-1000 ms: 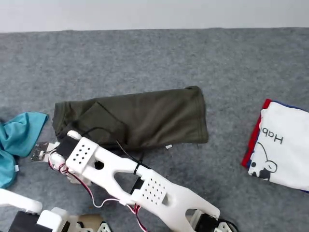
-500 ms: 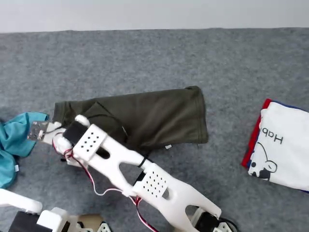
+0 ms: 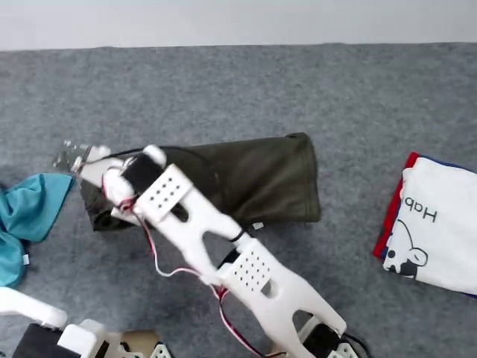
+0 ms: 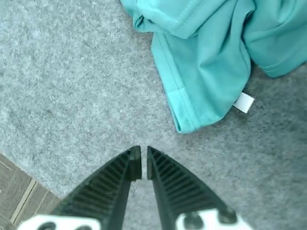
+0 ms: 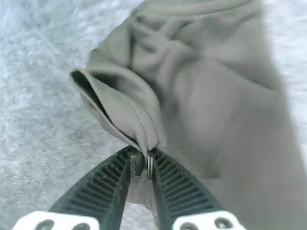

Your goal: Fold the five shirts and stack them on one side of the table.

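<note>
The right gripper (image 5: 142, 165) pinches a hem fold of the olive shirt (image 5: 211, 110); left gripper (image 4: 142, 163) pressed together over grey table (image 4: 57, 72), near teal shirt (image 4: 206, 62).

Right gripper (image 5: 141, 165) swung from near edge toward table's far side, pinched olive shirt (image 3: 261, 179) corner dragged along

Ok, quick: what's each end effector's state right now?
Left end effector: closed, empty, near the teal shirt.
Right end effector: closed on a folded edge of the olive shirt.
</note>
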You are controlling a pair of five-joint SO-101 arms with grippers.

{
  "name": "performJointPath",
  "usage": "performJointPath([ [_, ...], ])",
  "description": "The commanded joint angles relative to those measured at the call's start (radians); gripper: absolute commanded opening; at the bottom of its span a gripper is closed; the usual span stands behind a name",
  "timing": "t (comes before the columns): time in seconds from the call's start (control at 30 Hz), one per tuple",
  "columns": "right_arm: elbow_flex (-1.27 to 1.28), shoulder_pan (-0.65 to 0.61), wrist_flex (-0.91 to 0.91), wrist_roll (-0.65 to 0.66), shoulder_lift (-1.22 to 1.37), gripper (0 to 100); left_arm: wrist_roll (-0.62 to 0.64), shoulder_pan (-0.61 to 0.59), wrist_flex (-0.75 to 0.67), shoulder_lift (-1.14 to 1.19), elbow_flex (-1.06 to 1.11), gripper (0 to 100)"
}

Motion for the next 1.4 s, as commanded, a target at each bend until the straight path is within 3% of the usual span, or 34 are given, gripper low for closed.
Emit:
performJointPath([
  [0.0,-0.048,0.073,0.036,0.049,-0.084,1.0,0.006,0.011,0.005,-0.037,-0.036,4],
  [0.33,-0.054,0.173,-0.002,0.127,-0.002,1.3,0.005,0.011,0.005,-0.035,-0.035,4],
  [0.57,-0.051,0.186,-0.036,0.123,0.024,16.8,0.003,0.011,0.005,-0.035,-0.035,4],
  [0.73,-0.048,0.222,-0.136,0.127,0.03,16.7,0.003,0.011,0.005,-0.035,-0.035,4],
  [0.9,-0.057,0.185,-0.101,0.123,0.005,15.8,0.003,0.011,0.005,-0.035,-0.035,4],
  [1.07,-0.054,0.091,-0.059,0.127,-0.027,0.2,0.003,0.011,0.005,-0.035,-0.035,4],
  [1.37,0.005,0.101,-0.016,0.127,0.058,1.0,0.003,0.012,0.005,-0.035,-0.036,4],
])
